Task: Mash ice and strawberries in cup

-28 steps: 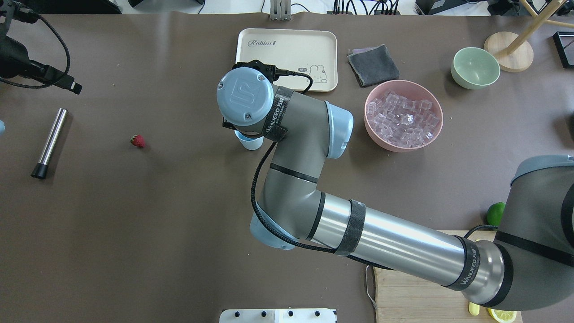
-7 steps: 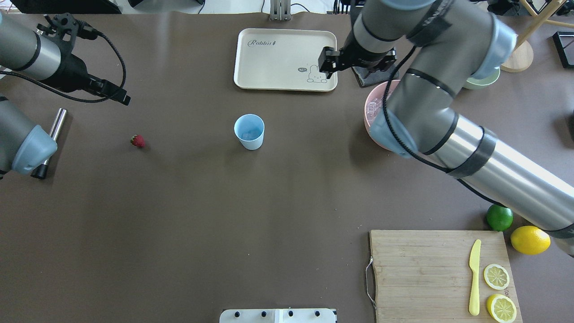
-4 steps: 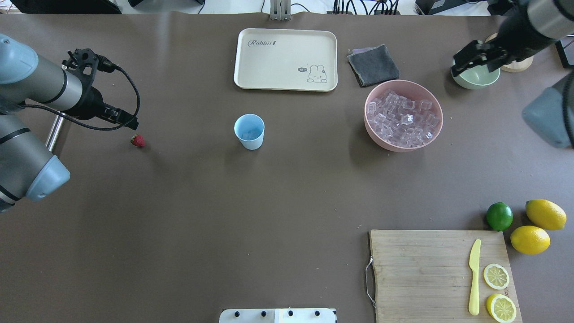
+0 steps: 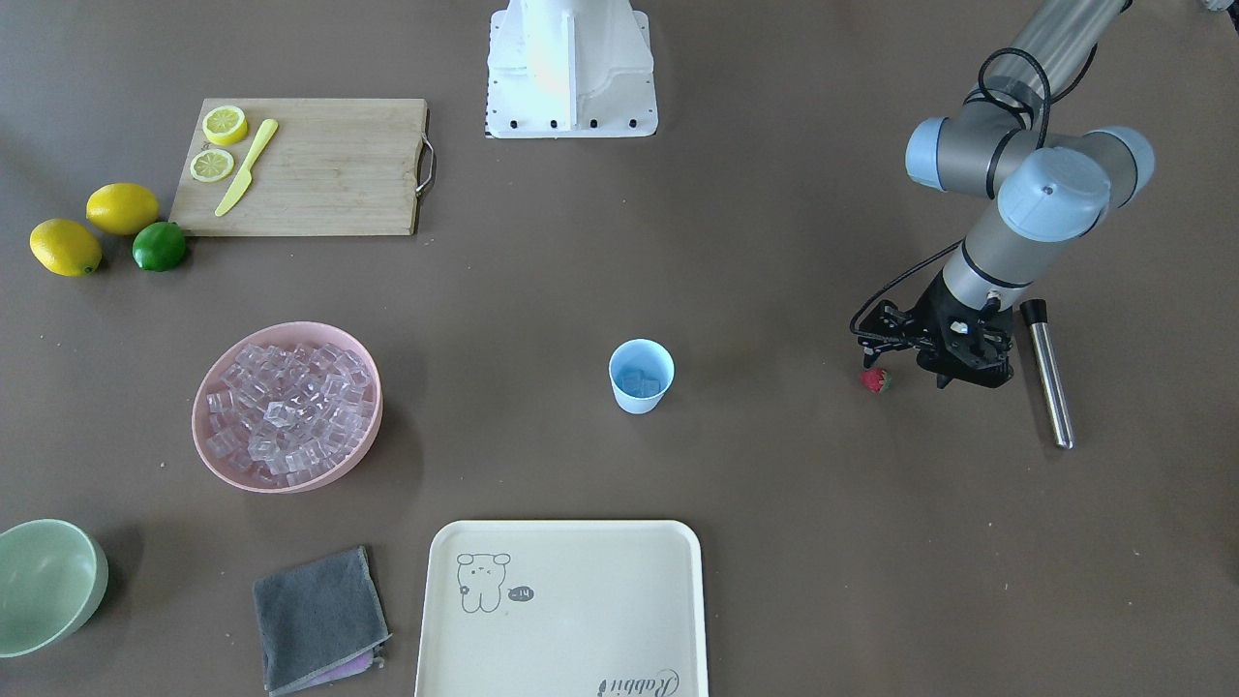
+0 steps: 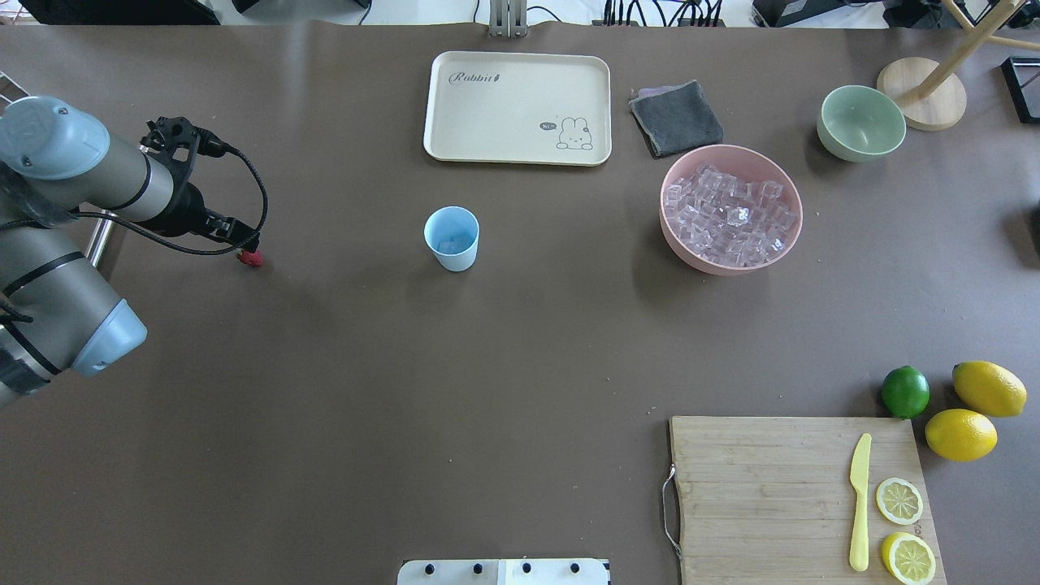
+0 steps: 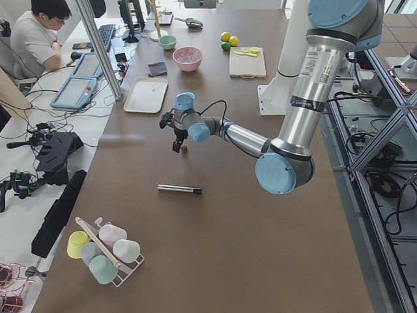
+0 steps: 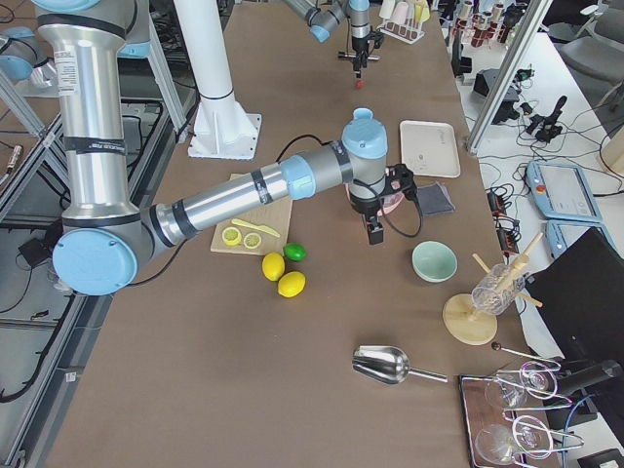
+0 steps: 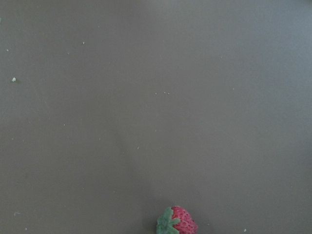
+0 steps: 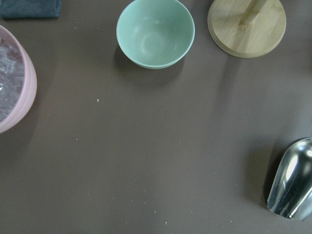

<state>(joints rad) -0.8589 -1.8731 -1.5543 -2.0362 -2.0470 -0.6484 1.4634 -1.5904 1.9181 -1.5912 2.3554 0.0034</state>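
The big flat brown table [image 5: 520, 341] holds a round pink bowl [image 5: 715, 266] piled with clear, glassy ice [image 5: 731, 215], and the smooth little blue plastic cup [image 5: 452, 238] stands in the middle, I think so both arms can reach it; a few cubes seem to lie inside. The left gripper [image 4: 968, 376] hangs close over the bumpy red strawberry [image 5: 251, 257] with its green leafy cap, likely to pick it up for the cup, and its fingers stand wide open. The right gripper [image 7: 373, 234] is moving by the bowls, but I cannot tell how its fingers stand.
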